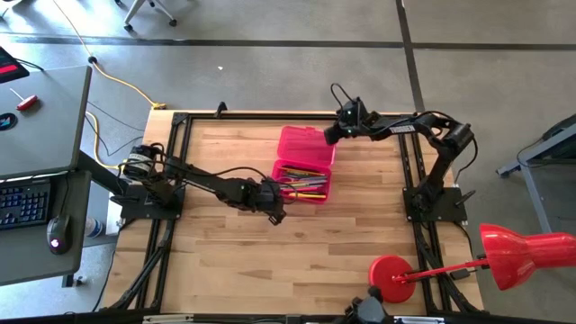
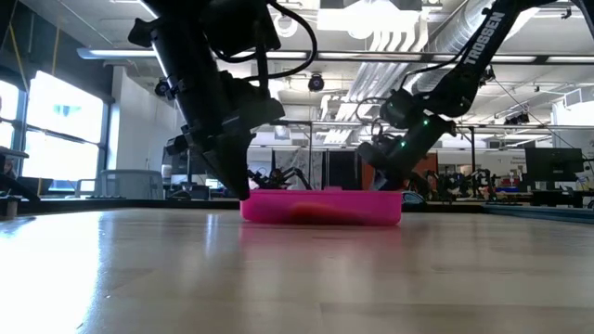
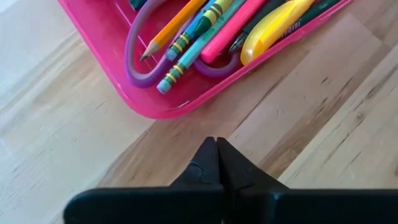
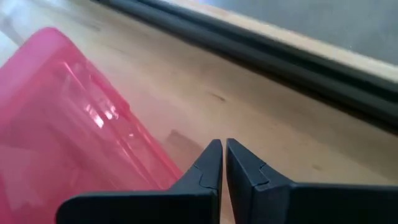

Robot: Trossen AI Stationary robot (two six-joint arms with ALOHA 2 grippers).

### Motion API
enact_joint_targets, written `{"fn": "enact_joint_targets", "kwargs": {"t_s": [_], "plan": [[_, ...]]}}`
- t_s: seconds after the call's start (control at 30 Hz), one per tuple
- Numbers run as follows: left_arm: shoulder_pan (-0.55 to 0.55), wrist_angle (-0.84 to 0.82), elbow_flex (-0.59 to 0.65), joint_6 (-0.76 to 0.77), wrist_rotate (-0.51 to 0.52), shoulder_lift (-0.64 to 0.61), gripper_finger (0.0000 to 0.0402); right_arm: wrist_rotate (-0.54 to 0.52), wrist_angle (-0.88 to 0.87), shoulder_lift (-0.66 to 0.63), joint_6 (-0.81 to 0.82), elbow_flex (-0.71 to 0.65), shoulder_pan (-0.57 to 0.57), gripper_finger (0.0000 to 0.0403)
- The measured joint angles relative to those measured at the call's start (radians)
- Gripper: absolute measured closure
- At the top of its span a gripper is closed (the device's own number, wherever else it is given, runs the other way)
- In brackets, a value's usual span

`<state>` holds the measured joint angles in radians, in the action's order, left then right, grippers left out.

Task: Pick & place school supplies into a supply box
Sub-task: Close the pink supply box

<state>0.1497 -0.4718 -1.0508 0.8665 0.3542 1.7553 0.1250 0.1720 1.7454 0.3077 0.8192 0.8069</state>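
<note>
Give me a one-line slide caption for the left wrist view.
Shut left gripper over bare wood beside the pink supply box holding pencils, pens and purple-handled scissors.

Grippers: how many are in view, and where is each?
2. The left gripper, shut and empty, sits just outside the pink pencil case by its filled tray. The right gripper, also shut, is beside the open lid.

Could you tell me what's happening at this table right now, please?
Two robot arms are packing school supplies into an open pink pencil case. Pencils and pens and the purple-handled scissors already lie inside it. The left end effector sits shut and empty just off the case's near corner, above the wooden table. The right end effector, also shut and empty, hovers beside the open lid.
</note>
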Motion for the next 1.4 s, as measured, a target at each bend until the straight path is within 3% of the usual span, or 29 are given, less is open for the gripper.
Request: {"fn": "enact_joint_targets", "kwargs": {"t_s": [0.43,0.7,0.87,1.4], "plan": [[0.000,-0.001,0.000,0.003,0.006,0.000,0.0381,-0.050,-0.164,0.019,-0.107,0.002,-0.001,0.0403],[0.000,-0.002,0.000,0.001,0.026,0.000,0.0391,0.093,-0.107,0.031,-0.115,0.000,-0.002,0.0403],[0.000,-0.018,0.000,-0.004,0.027,0.000,0.0386,0.170,-0.088,0.031,-0.207,0.000,-0.007,0.0403],[0.000,-0.071,-0.001,0.007,0.032,0.020,0.0391,0.283,0.040,0.031,-0.213,0.000,-0.021,0.0403]]}}
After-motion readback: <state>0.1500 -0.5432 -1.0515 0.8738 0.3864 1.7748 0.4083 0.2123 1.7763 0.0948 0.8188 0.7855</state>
